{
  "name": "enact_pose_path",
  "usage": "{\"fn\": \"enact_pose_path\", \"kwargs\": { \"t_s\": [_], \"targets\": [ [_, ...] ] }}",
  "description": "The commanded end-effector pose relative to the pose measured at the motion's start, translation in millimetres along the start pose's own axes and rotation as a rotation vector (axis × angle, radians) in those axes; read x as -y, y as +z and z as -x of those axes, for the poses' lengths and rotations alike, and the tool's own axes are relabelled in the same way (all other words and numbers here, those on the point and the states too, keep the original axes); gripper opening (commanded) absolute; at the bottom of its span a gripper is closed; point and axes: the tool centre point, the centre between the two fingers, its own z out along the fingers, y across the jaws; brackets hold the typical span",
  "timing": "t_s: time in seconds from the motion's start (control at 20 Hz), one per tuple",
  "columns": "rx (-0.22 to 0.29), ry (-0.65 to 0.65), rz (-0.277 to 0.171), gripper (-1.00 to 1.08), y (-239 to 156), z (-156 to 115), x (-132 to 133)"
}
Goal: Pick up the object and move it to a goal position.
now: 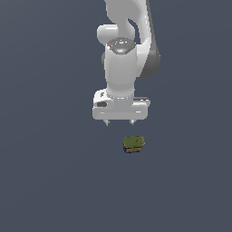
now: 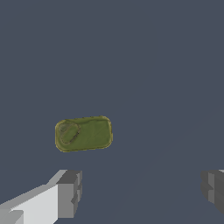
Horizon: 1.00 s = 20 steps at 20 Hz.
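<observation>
On the flat slate-grey floor, resting alone: a small squat boxy can with rounded corners, olive-green on top, dark blue along the sides with a yellow label band. Sealed lid uppermost, with an oval pull-tab outline pressed into one end of it, plain in the wrist view; contents hidden, nothing else stacked on or leaning against it. Sits upright, long side lying roughly across the exterior view, slightly turned.

Above it, and a little toward the exterior view's left: the white two-fingered gripper of the glossy white jointed robot arm, pointing straight down. Fingers spread wide, close to full travel, with only the short dark tips showing below the broad white hand body in the exterior view. Holding nothing, touching nothing. Clear gap of bare floor between the fingertips and the can's top in the exterior view, so not yet down around it.

From the wrist view, two grey finger pads at opposite edges of the picture, far apart, with the can lying beyond them and nearer to one pad than the other, not centred between them. Can noticeably narrower than the opening between the pads.
</observation>
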Motion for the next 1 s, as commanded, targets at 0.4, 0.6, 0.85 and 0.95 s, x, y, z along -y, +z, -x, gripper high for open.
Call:
{"fn": "enact_pose_path", "kwargs": {
  "t_s": [0.4, 0.6, 0.85, 0.95],
  "targets": [
    [0.017, -0.021, 0.005, 1.0, 13, 2, -1],
    [0.017, -0.02, 0.005, 1.0, 13, 2, -1],
    [0.019, 0.009, 0.005, 1.0, 14, 2, 1],
    [0.02, 0.029, 0.004, 1.0, 16, 2, 2]
  ]
}}
